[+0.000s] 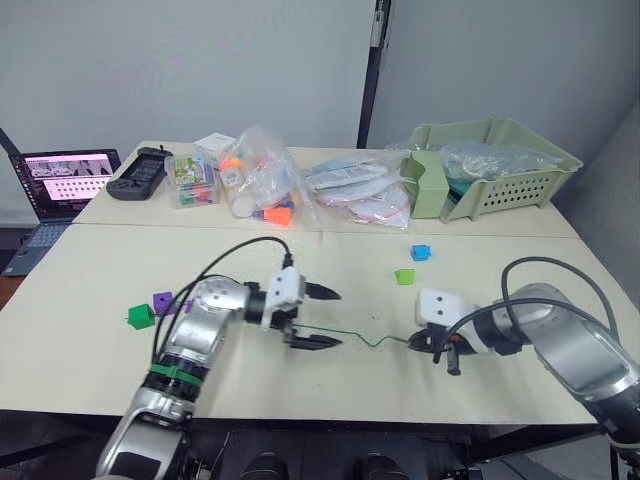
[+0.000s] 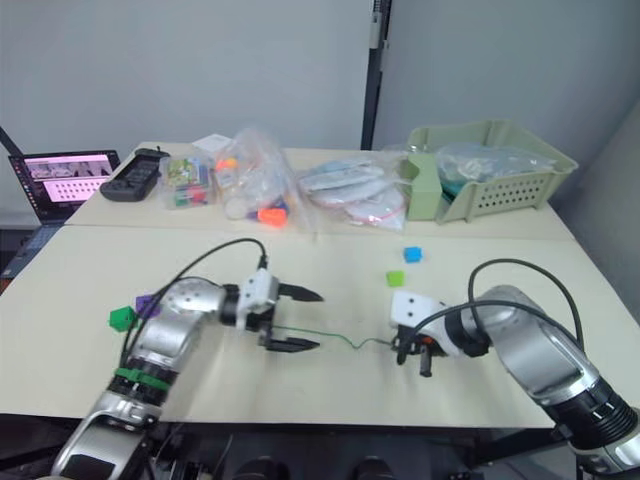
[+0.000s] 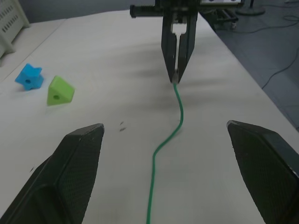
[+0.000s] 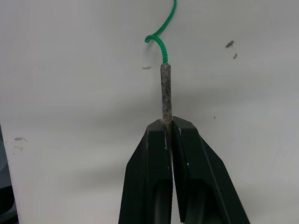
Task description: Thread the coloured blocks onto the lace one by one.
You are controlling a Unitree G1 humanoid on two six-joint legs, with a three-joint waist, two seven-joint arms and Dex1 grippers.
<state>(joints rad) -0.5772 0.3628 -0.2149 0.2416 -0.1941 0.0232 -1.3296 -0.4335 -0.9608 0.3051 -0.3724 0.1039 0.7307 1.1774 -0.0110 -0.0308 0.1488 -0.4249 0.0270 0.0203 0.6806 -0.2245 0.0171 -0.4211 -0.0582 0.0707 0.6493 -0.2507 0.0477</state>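
Note:
A thin green lace lies on the table between my two grippers. My right gripper is shut on the lace's pale stiff tip, close to the table top. My left gripper is open, its two fingers one above the other, with the lace running between them untouched. A blue block and a lime green block lie behind the right gripper. To the left of my left arm sit a dark green block and a purple block.
Along the back of the table stand a pale green basket, clear bags of toys, a small clear box and a black device. A laptop stands at the far left.

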